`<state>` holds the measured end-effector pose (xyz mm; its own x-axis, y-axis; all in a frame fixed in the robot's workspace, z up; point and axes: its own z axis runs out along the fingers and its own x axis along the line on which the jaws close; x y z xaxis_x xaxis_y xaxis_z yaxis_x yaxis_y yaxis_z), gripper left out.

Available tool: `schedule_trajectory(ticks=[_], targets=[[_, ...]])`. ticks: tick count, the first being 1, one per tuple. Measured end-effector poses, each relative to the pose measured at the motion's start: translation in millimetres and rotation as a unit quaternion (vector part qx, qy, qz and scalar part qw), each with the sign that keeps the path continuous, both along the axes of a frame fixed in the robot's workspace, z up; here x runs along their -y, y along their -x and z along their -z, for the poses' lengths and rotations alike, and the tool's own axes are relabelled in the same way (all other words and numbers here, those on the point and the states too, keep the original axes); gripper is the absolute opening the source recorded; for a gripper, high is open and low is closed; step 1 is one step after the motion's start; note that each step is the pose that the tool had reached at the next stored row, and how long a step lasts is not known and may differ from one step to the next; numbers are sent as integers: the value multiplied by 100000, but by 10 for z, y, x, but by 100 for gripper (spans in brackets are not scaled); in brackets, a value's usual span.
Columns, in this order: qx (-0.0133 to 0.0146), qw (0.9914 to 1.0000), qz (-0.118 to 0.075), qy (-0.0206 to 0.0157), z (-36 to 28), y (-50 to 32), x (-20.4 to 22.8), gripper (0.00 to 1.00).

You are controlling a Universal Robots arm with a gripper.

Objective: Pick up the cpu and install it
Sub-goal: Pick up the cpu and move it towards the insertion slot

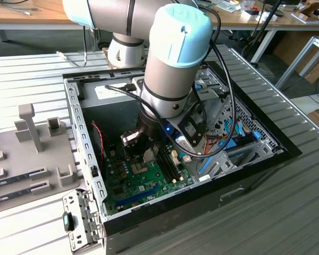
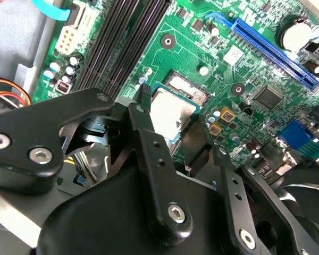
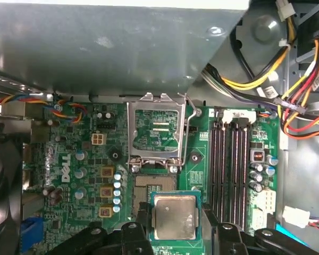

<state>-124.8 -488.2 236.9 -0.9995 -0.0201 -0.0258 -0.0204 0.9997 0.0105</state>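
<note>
1. While the arm reaches down into the open computer case (image 1: 287, 151) in the exterior view, we see its gripper (image 1: 143, 151) low over the green motherboard (image 1: 143, 180), roughly mid-board. From this view we cannot tell what sits between the fingers.

2. Looking through the second wrist view, we find the cpu (image 2: 173, 114) pinched between the two black fingers (image 2: 149, 138), one on each of two opposite edges. The jaws stand only as wide as the chip, closed against it. We judge the chip light, stiff and thin, with a smooth metal top that offers little friction. Edge contact therefore looks the sound way to hold it, and a gentle squeeze should suffice.

3. Turning to the first wrist view, we see the cpu (image 3: 174, 217) level between the fingers (image 3: 141, 220), held just beside the open socket (image 3: 155, 183), whose hinged bracket (image 3: 157, 130) stands raised. Whether it hangs above the board or touches it, we cannot tell. We judge the chip's underside and the socket's contacts fragile.
</note>
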Motion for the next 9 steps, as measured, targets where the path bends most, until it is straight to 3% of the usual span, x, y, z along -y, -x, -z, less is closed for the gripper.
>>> schedule_trajectory(ticks=[3,9], targets=[[3,100000,-2,-9,45,46,-53,47],[0,100000,-4,0,95,76,-98,47]])
